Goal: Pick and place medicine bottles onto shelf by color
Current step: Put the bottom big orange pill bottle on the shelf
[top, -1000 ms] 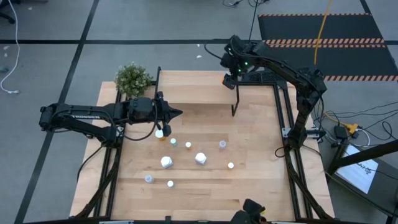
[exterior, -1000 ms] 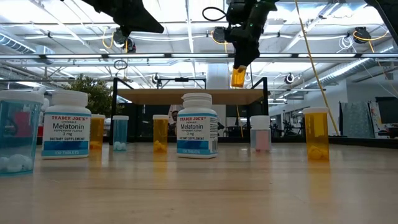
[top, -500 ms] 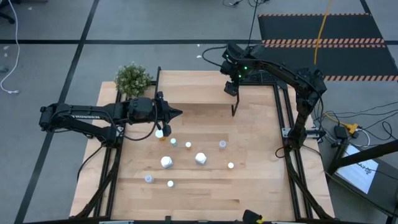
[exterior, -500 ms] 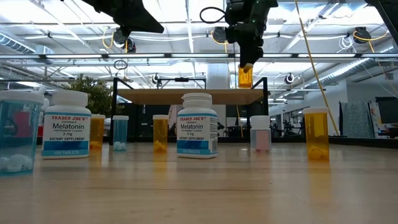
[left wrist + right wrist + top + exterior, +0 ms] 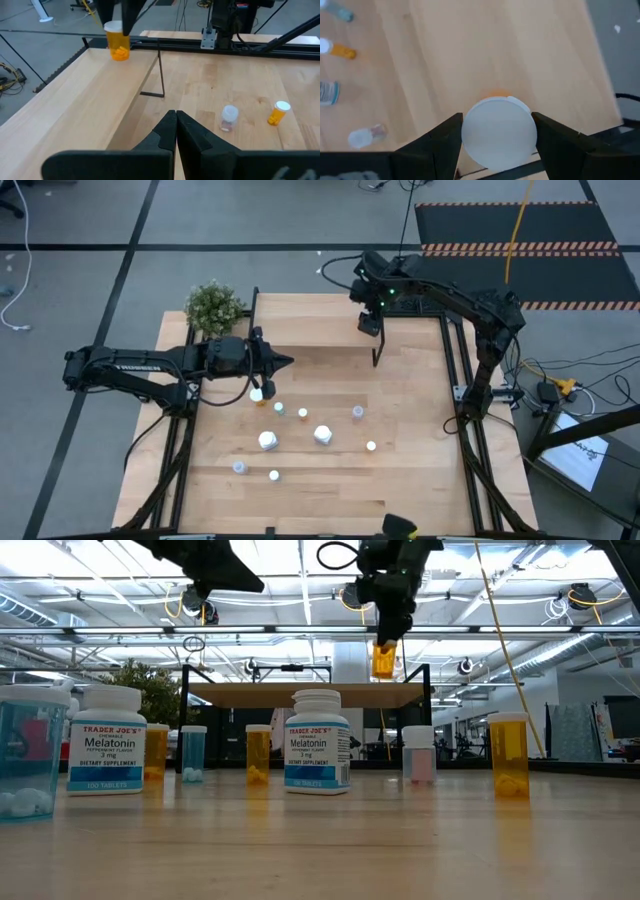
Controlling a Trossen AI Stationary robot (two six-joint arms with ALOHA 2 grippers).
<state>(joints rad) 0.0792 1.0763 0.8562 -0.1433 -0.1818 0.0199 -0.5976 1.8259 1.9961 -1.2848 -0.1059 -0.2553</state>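
From above, the right gripper (image 5: 368, 321) hangs over the far right end of the shelf (image 5: 315, 330), while the left gripper (image 5: 285, 361) waits pinched together near the table's left side. At table height, the orange bottle (image 5: 383, 660) hangs above the shelf board, so it should come straight down. The right wrist view shows both fingers (image 5: 442, 137) clamped on its white cap (image 5: 499, 132); release only once it stands upright
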